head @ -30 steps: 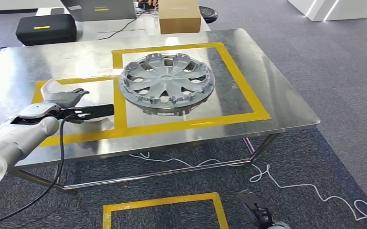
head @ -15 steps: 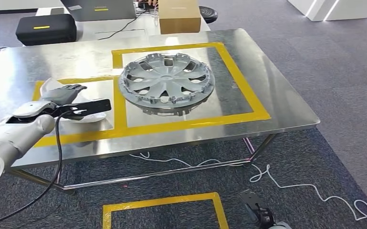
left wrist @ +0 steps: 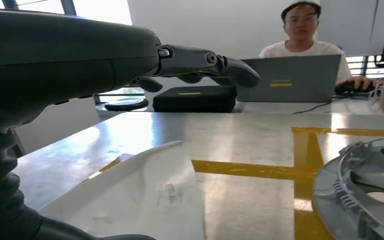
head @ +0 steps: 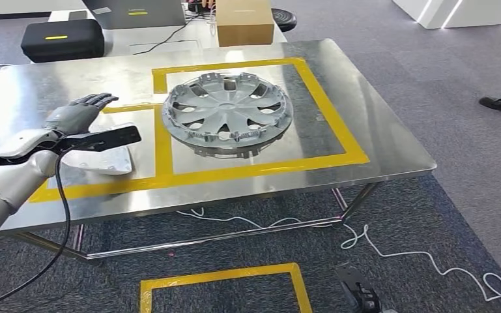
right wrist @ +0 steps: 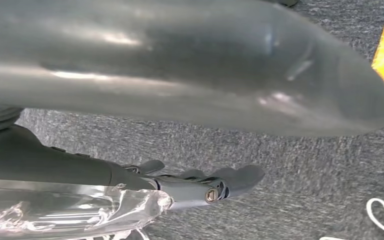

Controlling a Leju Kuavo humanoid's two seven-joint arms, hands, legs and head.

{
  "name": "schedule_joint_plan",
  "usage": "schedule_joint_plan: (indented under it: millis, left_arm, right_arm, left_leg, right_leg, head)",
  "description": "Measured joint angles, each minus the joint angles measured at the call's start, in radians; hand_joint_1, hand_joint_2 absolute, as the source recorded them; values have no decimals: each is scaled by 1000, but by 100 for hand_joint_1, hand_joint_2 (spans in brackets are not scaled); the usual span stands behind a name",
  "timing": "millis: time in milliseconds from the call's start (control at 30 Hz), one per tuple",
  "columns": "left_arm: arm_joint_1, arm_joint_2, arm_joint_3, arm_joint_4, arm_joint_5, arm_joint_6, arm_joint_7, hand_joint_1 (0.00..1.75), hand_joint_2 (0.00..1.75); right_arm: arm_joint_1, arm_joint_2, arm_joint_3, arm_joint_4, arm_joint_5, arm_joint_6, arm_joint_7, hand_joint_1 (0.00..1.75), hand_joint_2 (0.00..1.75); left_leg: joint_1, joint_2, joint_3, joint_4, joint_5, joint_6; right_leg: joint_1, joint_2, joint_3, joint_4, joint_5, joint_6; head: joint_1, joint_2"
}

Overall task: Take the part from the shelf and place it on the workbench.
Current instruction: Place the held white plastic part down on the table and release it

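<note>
Hovering above the steel workbench (head: 378, 140), the left hand (head: 78, 117) holds nothing, its fingers (left wrist: 214, 62) stretched out flat and slightly apart over the yellow tape (head: 163, 140). The white part (head: 104, 156) lies flat on the bench just below and nearer the robot than the hand, inside the smaller taped box, and the wrist's black camera bar crosses over its far edge in the head view. From the left wrist the part (left wrist: 145, 195) shows as a pale curved shell resting on the metal under the hand, with a clear gap between it and the fingers. To the right of the hand, across the tape line, a grey hubcap (head: 227, 112) sits face down inside the larger taped box, well apart from the part; its ribbed rim (left wrist: 359, 195) shows at the edge of the wrist picture. Beyond the fingers a black case (left wrist: 194, 97) and a laptop (left wrist: 292, 77) stand on a farther table, with a person (left wrist: 304, 30) seated behind the laptop. The right hand (right wrist: 204, 185) hangs over grey carpet (right wrist: 299, 165), empty, its fingers lying loosely extended and near one another, with crinkled clear wrap around the wrist behind it.
</note>
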Motion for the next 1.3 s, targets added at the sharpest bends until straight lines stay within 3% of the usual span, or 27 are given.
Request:
schedule_joint_plan:
  millis: [333, 500, 667, 900, 1133, 1267, 1300]
  left_arm:
    - [271, 90, 95, -341, 181, -19, -104, 0, 175]
    - [307, 95, 106, -377, 200, -18, -128, 0, 175]
    - [537, 132, 153, -621, 252, 1, -250, 0, 175]
    - [704, 134, 193, -734, 255, 74, -246, 0, 175]
    - [951, 75, 369, -817, 372, 213, -298, 0, 175]
    - [1042, 14, 490, -830, 401, 228, -332, 0, 0]
    - [1058, -3, 522, -829, 400, 228, -343, 0, 0]
  right_arm:
    - [22, 0, -43, 0, 3, -10, -10, 0, 0]
    - [22, 0, -48, 0, 6, -11, -13, 0, 0]
    - [21, 0, -61, 0, 27, -9, -21, 0, 0]
    - [22, 0, -73, 0, 27, -9, -24, 0, 0]
    - [27, 0, -109, 0, 13, -24, -22, 0, 0]
    - [31, 1, -128, 0, 8, -27, -17, 0, 0]
    - [32, 1, -133, 0, 8, -27, -16, 0, 0]
  left_leg:
    - [0, 0, 0, 0, -2, -2]
    - [0, 0, 0, 0, -2, -2]
    - [0, 0, 0, 0, -3, -3]
    - [0, 1, 1, 0, -4, -5]
    - [1, 2, 1, 0, -8, -5]
    - [1, 2, 1, 0, -9, -5]
    - [1, 2, 1, 0, -9, -5]
  right_leg:
    - [0, 1, -1, 0, -2, -3]
    - [0, 1, -1, 0, -2, -3]
    - [0, 1, -1, 0, -4, -4]
    - [0, 2, -1, 0, -5, -5]
    - [0, 2, -1, 0, -8, -6]
    - [0, 2, -1, 0, -9, -6]
    - [0, 2, -1, 0, -9, -6]
  head:
    - [0, 0]
    - [0, 0]
    - [0, 0]
    - [0, 0]
    - [0, 0]
    - [0, 0]
    - [0, 0]
